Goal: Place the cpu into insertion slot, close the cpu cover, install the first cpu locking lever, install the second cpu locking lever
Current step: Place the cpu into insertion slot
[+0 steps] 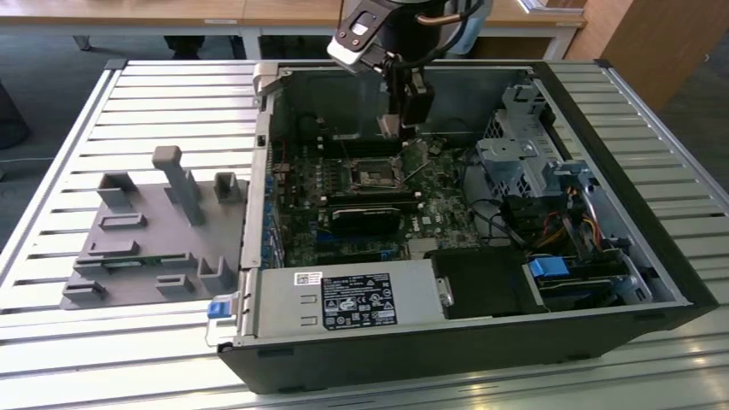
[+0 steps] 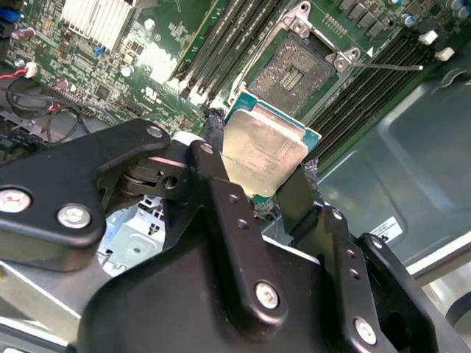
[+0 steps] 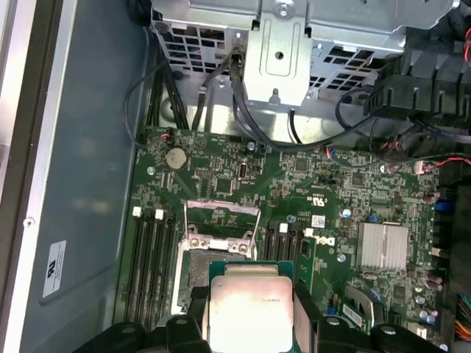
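The hand (image 2: 261, 151) is matte black throughout; its two slim fingers (image 2: 215, 138) end in rough dark tips; flat black link bars (image 2: 235, 228) carry them, pinned with round silver screws (image 2: 266, 295); a broader black plate (image 2: 73, 180) bears two larger silver screw heads; in the exterior view the wrist housing (image 1: 393, 19) is glossy black, with a pale silver-white block (image 1: 352, 39) on one side; a dark cable (image 1: 458, 26) loops beside it, partly copper-coloured.

Exterior view: slatted alu table (image 1: 171, 85) w/ grooved silver top, glare on slats at 7 o'clock, light-wood desks (image 1: 171, 10) w/ white legs (image 1: 246, 43) at 11–12 o'clock, brown wood panel (image 1: 661, 43) at 1 o'clock, dark grey floor (image 1: 46, 64) at 10 o'clock.
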